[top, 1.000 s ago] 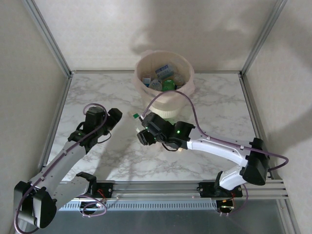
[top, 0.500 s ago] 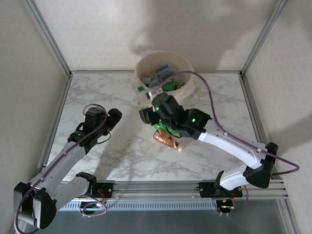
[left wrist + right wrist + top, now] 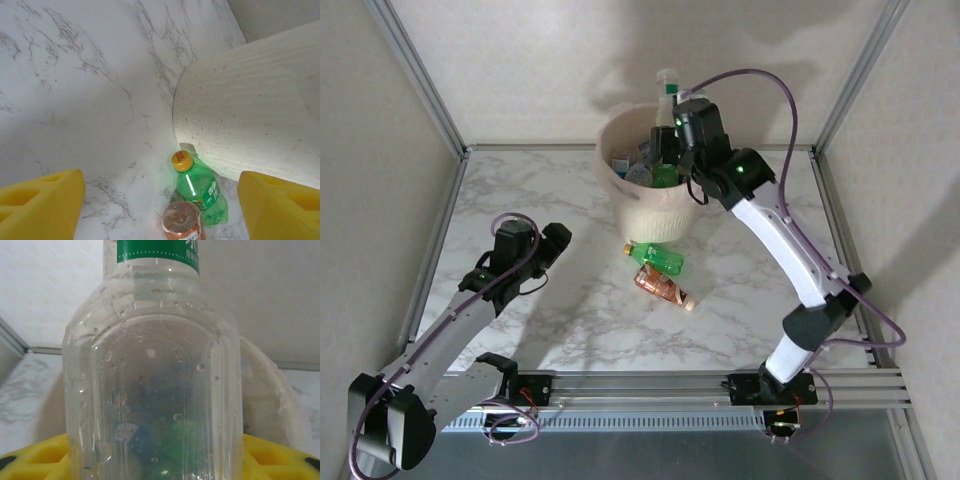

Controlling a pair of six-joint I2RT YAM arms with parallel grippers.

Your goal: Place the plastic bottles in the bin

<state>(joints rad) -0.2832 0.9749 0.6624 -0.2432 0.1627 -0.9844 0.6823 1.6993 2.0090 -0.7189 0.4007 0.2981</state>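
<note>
A: How much room is there along the edges?

B: The bin (image 3: 620, 195) stands at the middle of the table's (image 3: 520, 190) far edge. Bare marble lies open toward both far corners and along the near edge.

A: And the arms?

B: The right arm (image 3: 770, 230) reaches high, with the right gripper (image 3: 668, 135) above the bin's far rim. The left arm (image 3: 450, 320) lies low over the left side, and the left gripper (image 3: 560, 240) points toward the bin's foot.

A: Fingers?

B: The right pads (image 3: 30, 460) are clamped on a clear bottle (image 3: 667, 95), which is upright over the bin. The left pads (image 3: 40, 200) stand wide apart with nothing between them. Ahead of them on the table lies a green bottle (image 3: 200, 187), its yellow cap just beside the bin's near wall. A brown-orange bottle (image 3: 663, 288) lies just beside it on the near side. More bottles lie inside the bin.
</note>
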